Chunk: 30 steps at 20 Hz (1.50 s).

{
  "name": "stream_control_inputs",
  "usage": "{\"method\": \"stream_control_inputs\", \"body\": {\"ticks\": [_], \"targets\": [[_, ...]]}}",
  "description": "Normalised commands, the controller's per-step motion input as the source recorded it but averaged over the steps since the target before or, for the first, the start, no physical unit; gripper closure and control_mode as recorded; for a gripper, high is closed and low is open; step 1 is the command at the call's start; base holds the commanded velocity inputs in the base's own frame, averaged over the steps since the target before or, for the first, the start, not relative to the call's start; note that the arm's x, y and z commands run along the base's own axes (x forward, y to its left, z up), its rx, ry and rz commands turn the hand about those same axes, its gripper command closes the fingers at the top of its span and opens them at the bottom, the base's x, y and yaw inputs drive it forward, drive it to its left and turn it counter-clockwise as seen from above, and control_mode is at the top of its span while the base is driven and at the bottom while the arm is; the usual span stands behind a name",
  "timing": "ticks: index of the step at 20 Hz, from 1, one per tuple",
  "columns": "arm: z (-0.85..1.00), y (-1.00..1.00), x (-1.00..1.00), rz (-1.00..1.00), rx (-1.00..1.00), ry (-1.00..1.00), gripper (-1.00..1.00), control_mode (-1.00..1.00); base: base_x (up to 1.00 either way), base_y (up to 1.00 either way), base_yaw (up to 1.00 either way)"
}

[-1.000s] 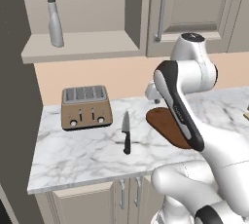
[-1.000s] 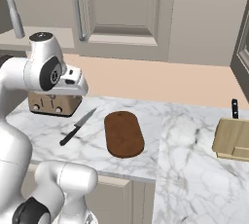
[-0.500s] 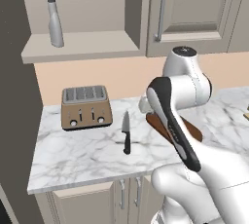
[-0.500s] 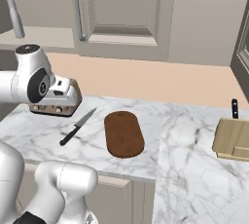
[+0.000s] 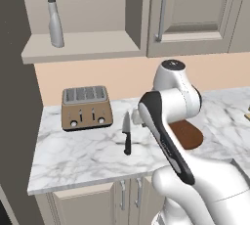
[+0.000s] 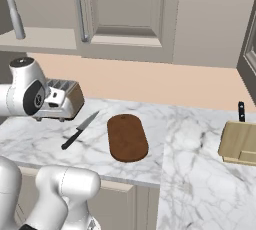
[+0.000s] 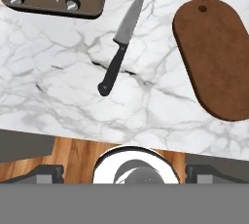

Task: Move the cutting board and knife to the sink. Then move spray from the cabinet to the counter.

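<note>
Standing upright in cabinet (image 5: 195,4) niche, spray (image 5: 53,23), knife (image 7: 119,47) on counter (image 7: 63,96)

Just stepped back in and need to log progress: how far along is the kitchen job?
Nothing looks done. The cutting board and knife lie apart on the counter, and the spray stands on the cabinet shelf. The claw holds nothing, looking down on the knife. Both sink moves and the spray move remain.

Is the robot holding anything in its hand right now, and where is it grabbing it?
Nothing. The knife and the cutting board both lie flat on the counter, with the hand open above them.
</note>
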Motion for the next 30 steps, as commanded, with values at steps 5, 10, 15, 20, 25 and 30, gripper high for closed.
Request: {"method": "stream_control_inputs", "body": {"ticks": [5,10,15,20,25,30], "targets": [[-0.31,0.03,0.0,0.0,0.0,0.01,-1.0,-1.0,0.0,0.0,0.0],[-0.42,0.0,0.0,0.0,0.0,0.0,-1.0,-1.0,0.0,0.0,0.0],[-0.42,0.07,0.08,0.0,0.0,0.0,-1.0,-1.0,0.0,0.0,0.0],[-0.35,0.05,0.2,0.0,0.0,0.0,-1.0,-1.0,0.0,0.0,0.0],[-0.22,0.07,0.28,0.0,0.0,0.02,-1.0,-1.0,0.0,0.0,0.0],[-0.19,0.12,0.29,0.0,0.0,0.0,-1.0,-1.0,0.0,0.0,0.0]]}}
